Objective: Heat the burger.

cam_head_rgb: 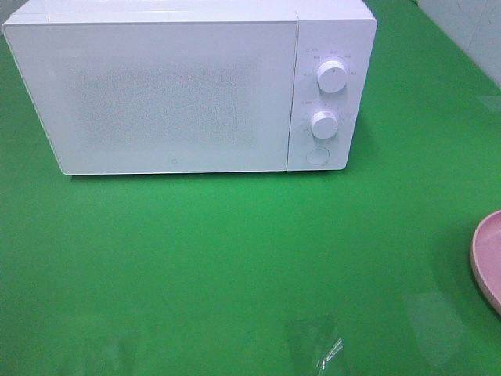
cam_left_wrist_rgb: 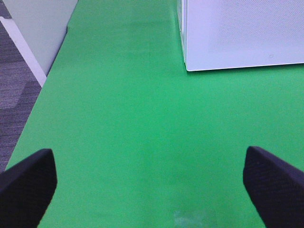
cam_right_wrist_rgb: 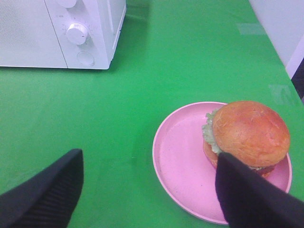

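Both end effectors are seen open, nothing gripped. Microwave (cam_head_rgb: 180,90) door's shut; burger (cam_right_wrist_rgb: 247,135) at the plate's (cam_right_wrist_rgb: 178,161) 3 o'clock edge could get tipped.

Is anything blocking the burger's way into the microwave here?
Yes: the microwave door is shut. The burger sits on the pink plate, and the green table between them is bare. The right gripper is open beside it.
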You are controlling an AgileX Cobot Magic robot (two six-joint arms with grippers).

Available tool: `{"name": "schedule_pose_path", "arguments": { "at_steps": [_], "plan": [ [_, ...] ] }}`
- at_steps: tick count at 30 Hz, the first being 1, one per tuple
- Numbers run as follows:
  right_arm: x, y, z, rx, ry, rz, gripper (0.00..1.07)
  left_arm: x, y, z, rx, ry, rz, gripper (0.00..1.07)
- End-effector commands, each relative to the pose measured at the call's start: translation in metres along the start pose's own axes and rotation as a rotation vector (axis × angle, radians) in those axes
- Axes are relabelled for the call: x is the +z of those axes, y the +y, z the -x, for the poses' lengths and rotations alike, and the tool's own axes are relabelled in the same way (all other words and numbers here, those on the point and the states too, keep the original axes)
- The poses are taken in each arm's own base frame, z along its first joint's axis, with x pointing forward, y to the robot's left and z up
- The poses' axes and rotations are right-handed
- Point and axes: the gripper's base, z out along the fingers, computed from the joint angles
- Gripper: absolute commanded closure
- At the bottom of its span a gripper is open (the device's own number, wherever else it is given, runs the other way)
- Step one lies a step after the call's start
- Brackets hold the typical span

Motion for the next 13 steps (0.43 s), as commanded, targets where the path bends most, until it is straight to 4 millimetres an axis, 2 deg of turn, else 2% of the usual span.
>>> {"name": "schedule_pose_path", "arguments": {
  "at_steps": [1,13],
  "plan": [
    [-0.0034,-0.0006,-0.0002,-0.003,-0.038,-0.010,0.32,-0.0022,-0.0004,-0.0008,-0.005,-0.033,0.003,0.06],
    [-0.0034,-0.0006,-0.0002,-0.003,-0.038,-0.010,0.32,-0.0022,-0.0004,-0.0008,-0.005,-0.033,0.003,0.07]
  ]
}}
